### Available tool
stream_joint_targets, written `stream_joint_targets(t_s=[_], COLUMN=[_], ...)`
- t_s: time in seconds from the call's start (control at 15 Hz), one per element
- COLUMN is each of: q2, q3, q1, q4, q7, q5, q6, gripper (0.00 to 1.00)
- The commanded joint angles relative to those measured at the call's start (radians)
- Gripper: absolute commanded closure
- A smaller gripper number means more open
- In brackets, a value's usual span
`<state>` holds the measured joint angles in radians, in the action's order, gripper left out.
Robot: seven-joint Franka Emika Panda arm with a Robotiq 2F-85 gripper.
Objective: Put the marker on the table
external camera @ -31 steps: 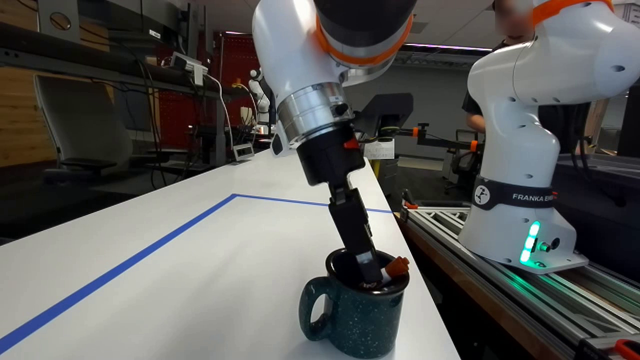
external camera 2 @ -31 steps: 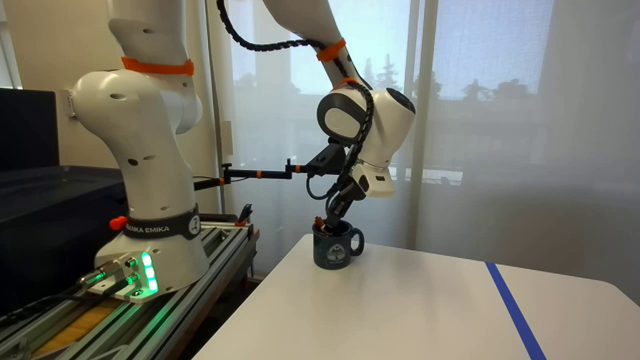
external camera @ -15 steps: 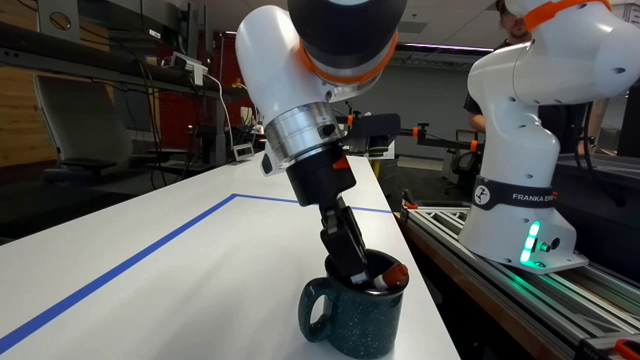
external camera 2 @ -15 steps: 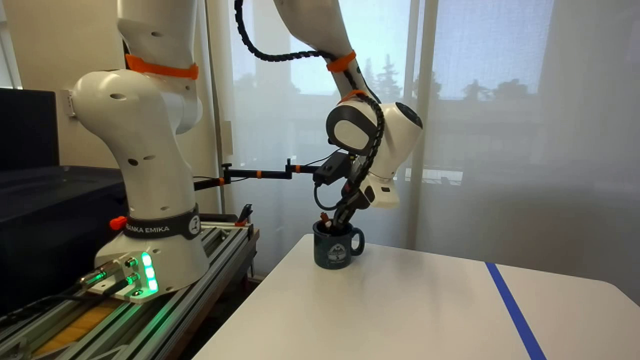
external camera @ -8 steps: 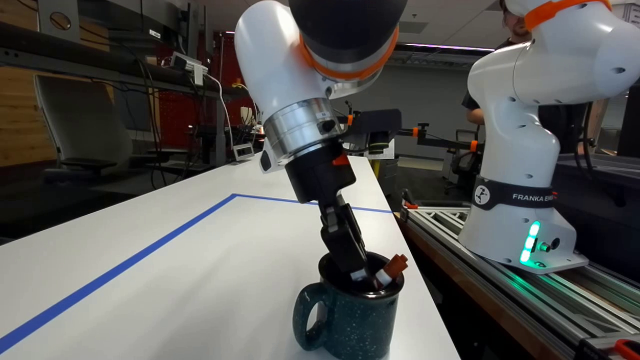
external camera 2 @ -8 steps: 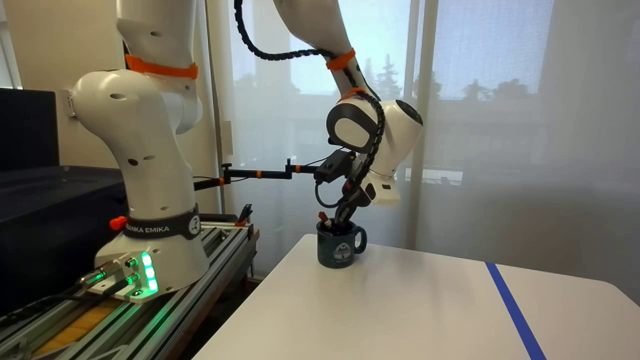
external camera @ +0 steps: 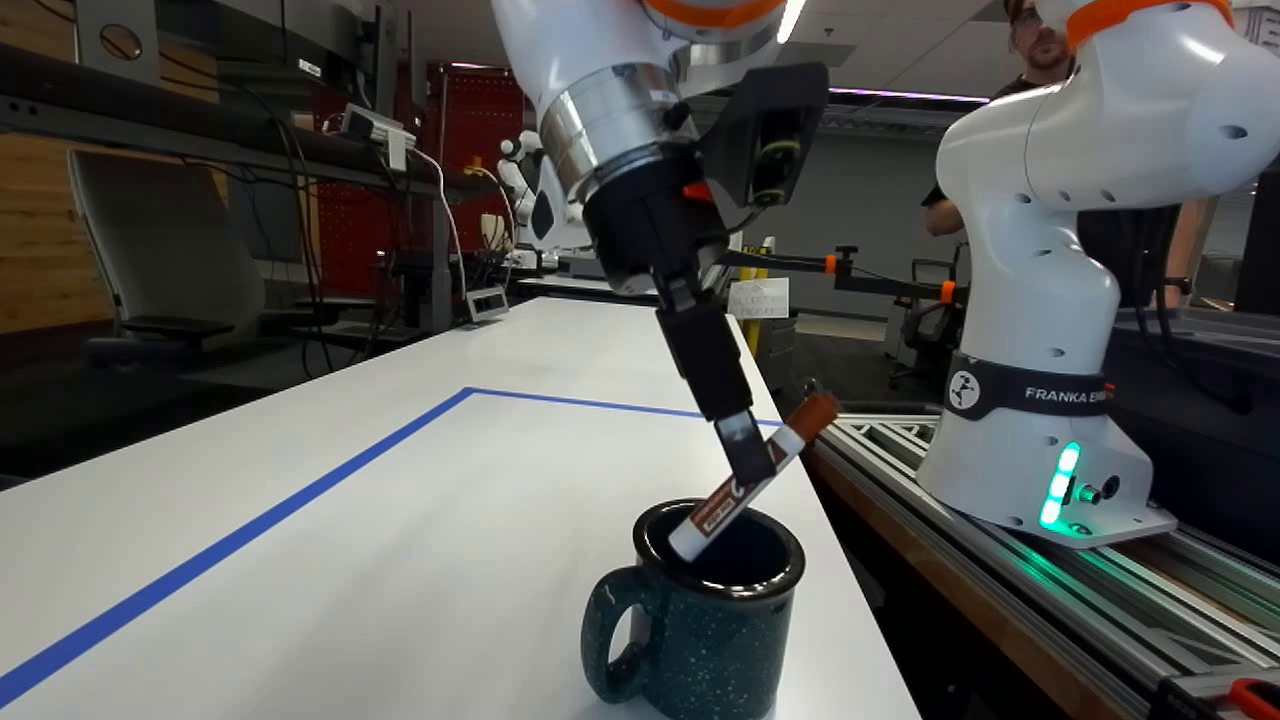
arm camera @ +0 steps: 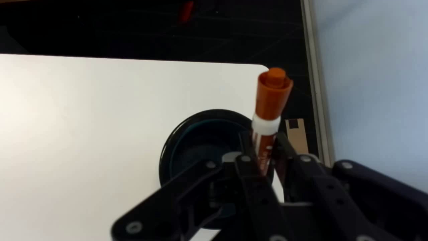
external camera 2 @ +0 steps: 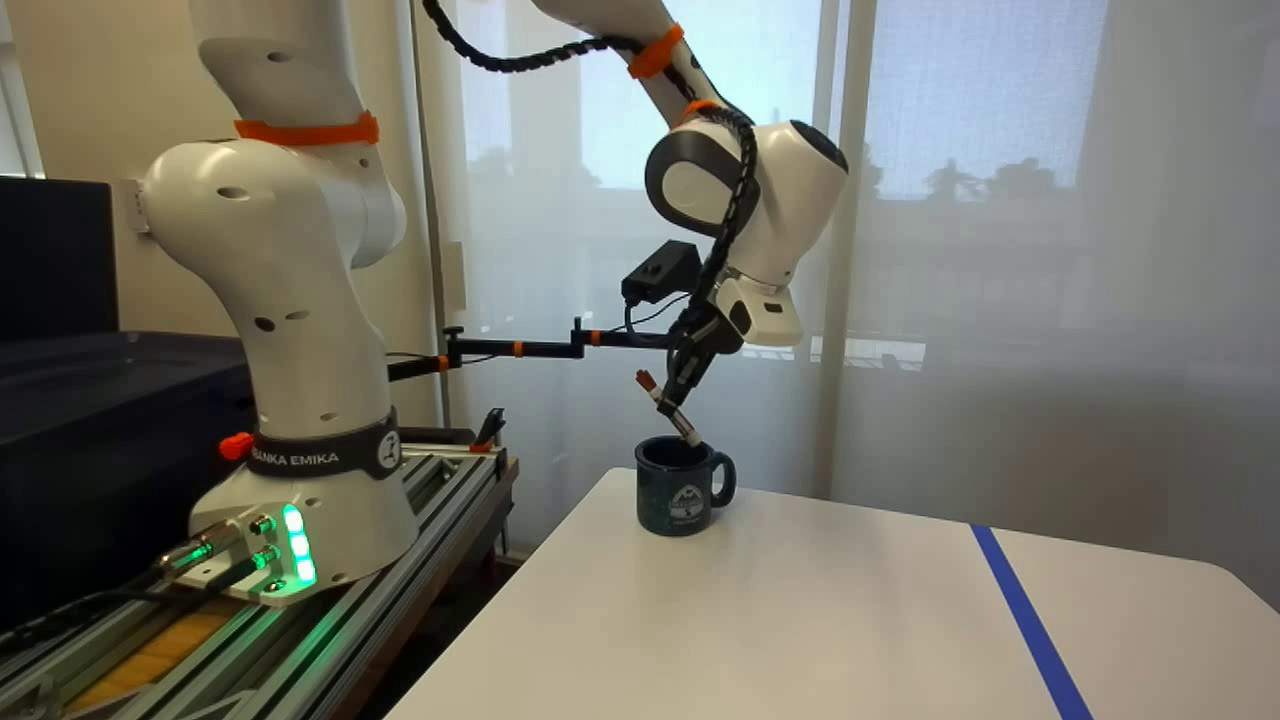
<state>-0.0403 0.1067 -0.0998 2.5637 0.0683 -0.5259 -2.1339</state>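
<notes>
The gripper (arm camera: 264, 144) is clamped on the marker (external camera: 720, 510), its two fingers (external camera: 745, 445) pressed to either side of the barrel. In the wrist view the marker sits right of centre, its reddish-brown cap (arm camera: 271, 103) pointing toward the top of the frame. In an exterior view it tilts, cap up to the right and white end down to the left, over the mouth of the mug (external camera: 720, 640); I cannot tell whether that end dips below the rim. The mug, dark green and speckled, stands upright at the bottom of the frame, right of centre, handle to the left. Under it the white table (external camera: 450, 560) stretches from the lower left toward the middle, crossed by blue tape (external camera: 240, 536). At the right is the arm's white base (external camera: 1000, 470) on metal rails (external camera: 1120, 610). A person (external camera: 1040, 45) shows at the upper right, a grey chair (external camera: 165, 240) at the left.
</notes>
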Motion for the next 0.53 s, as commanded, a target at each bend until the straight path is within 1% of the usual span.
stream_joint_targets(t_s=[0.0, 0.07, 0.2, 0.47], q2=[-0.218, -0.253, -0.295, -0.318], q3=[-0.025, -0.032, -0.037, -0.035], q1=[0.022, 0.033, 0.071, 0.151], q4=[0.099, 0.118, 0.154, 0.222], q7=[0.087, 0.115, 0.212, 0.347], q5=[0.06, 0.088, 0.195, 0.381], q6=[0.052, 0.044, 0.034, 0.032], gripper=[0.95, 0.95, 0.95, 0.95])
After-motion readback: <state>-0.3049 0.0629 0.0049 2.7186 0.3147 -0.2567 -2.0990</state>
